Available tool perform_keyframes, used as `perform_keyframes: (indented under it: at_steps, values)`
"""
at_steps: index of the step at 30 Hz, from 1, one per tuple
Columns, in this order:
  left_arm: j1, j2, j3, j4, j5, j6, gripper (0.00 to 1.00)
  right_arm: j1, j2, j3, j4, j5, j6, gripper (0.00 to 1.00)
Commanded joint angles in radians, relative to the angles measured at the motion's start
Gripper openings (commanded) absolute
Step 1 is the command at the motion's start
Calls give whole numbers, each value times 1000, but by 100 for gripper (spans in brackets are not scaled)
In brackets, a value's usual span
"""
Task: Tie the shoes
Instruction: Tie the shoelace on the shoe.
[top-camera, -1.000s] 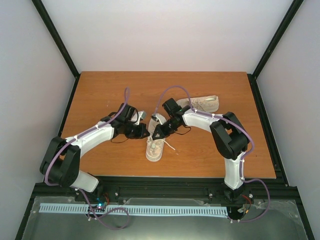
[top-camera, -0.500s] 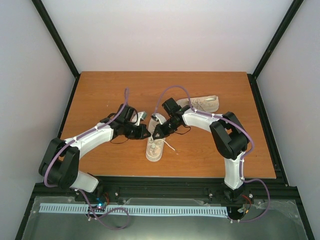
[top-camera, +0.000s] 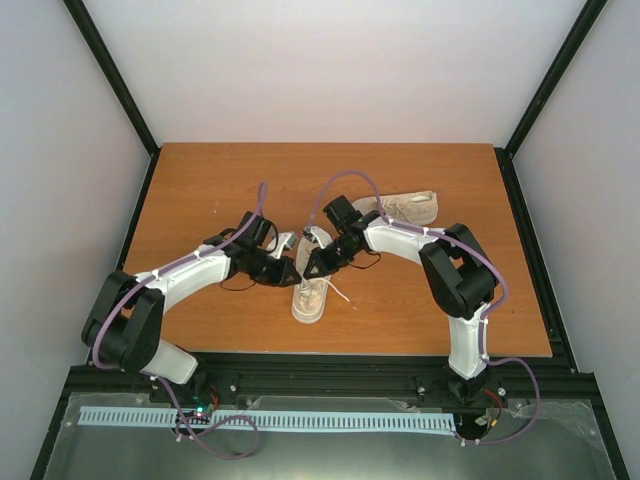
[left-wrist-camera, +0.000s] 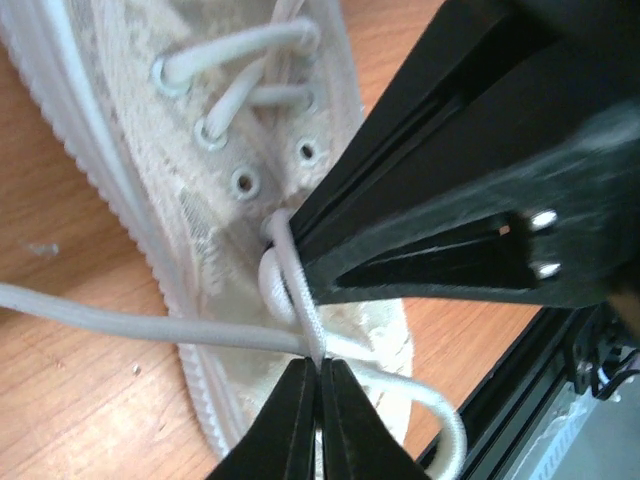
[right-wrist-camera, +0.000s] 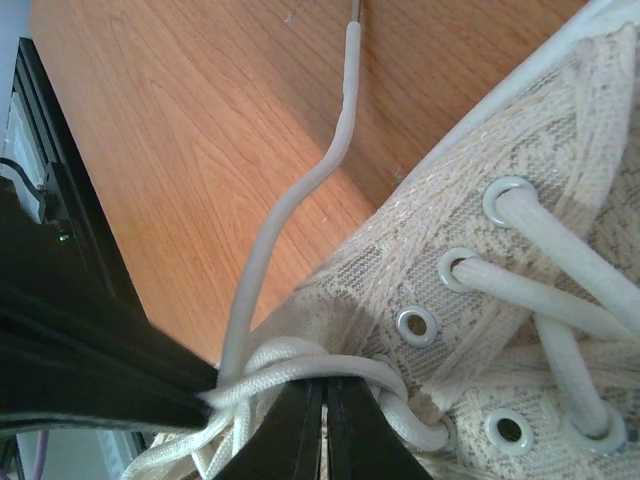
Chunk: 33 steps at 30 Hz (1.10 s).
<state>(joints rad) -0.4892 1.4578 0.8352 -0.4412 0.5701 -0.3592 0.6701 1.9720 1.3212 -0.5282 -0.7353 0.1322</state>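
- Left hand (left-wrist-camera: 318, 405) pinches the lace (left-wrist-camera: 140, 320) between its fingertips, just beside the shoe's (left-wrist-camera: 150, 150) eyelets.
- Right hand (right-wrist-camera: 322, 425) has its fingers pressed together on a looped strand at the top eyelets (strands crossed, not drawn tight).
- The shoe lies mid-table (top-camera: 200, 180), between both hands.
- Second shoe (top-camera: 405, 208) lies apart, far right, beyond the right arm.
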Motion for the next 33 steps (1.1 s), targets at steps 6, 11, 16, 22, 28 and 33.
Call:
perform_keyframes:
  at_steps: [6,11,16,22,28,33]
  values:
    - [-5,-22,40,-94,-35,41,25,6,2,-13,35,43,21,3]
    - [24,-70,85,-120,-134,-39,42,7,0,-15,33,44,20,3]
    - [34,-49,137,-127,-133,-122,49,7,-4,-20,36,43,20,3]
    - [34,43,199,-178,-120,-160,36,6,-10,-28,38,45,21,3]
    - [34,90,210,-185,-79,-188,26,6,-12,-30,41,44,23,3]
    - [34,111,214,-188,-91,-207,23,6,-13,-33,42,41,22,3]
